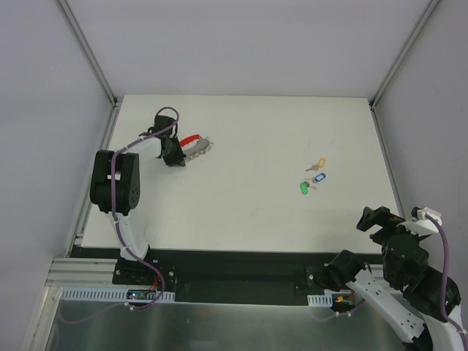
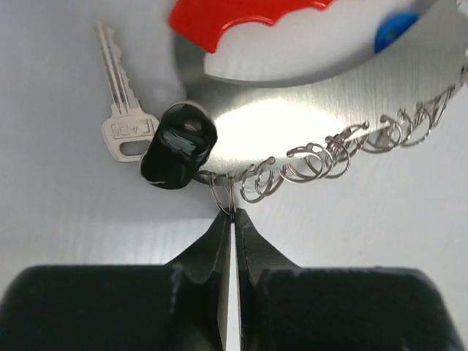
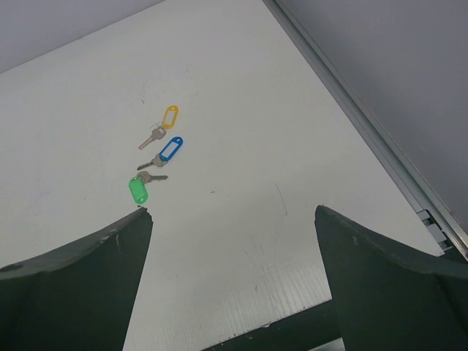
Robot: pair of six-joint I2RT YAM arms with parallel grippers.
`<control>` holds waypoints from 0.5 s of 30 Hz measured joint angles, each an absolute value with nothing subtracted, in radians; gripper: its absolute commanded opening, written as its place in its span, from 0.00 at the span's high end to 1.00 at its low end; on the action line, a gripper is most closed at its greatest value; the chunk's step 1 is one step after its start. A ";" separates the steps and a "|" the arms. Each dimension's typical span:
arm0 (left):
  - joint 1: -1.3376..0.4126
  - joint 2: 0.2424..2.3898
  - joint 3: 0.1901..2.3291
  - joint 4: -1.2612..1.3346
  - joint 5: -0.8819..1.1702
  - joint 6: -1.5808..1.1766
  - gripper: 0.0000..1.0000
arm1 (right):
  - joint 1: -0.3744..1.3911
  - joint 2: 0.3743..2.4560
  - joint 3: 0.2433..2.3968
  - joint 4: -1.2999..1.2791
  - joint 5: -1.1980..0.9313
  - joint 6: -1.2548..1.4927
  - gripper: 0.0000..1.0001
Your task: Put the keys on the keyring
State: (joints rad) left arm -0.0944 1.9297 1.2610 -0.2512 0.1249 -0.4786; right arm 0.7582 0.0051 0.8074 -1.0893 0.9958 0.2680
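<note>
The keyring point(image 1: 197, 145) is a grey metal piece with a red curved loop, left of the table's centre. In the left wrist view its plate point(image 2: 307, 102) carries several small split rings point(image 2: 307, 162) along the edge and a black knob point(image 2: 178, 145), with a plain silver key point(image 2: 123, 110) beside it. My left gripper point(image 2: 233, 214) is shut on one split ring point(image 2: 223, 194). The green key point(image 1: 303, 189), blue key point(image 1: 316, 178) and yellow key point(image 1: 320, 164) lie together at the table's right. My right gripper point(image 3: 230, 212) is open and empty near the front right corner, keys point(image 3: 162, 152) ahead of it.
Grey walls and metal frame rails point(image 1: 88, 51) surround the white table point(image 1: 248, 212). The table's right edge rail point(image 3: 365, 124) runs close beside my right gripper. The black front strip point(image 1: 234, 267) holds the arm bases.
</note>
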 measured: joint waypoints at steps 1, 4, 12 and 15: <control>-0.110 1.914 1.243 -0.260 0.128 -0.477 1.00 | 0.758 0.005 0.807 -1.089 0.994 0.268 0.04; -0.176 1.845 1.165 -0.290 0.127 -0.471 1.00 | 0.758 0.005 0.807 -1.089 0.988 0.268 0.04; -0.377 1.575 0.885 -0.353 0.118 -0.474 0.89 | 0.758 0.005 0.807 -1.090 0.981 0.269 0.04; -0.472 1.462 0.788 -0.365 0.114 -0.501 0.74 | 0.758 0.005 0.807 -1.089 0.978 0.268 0.04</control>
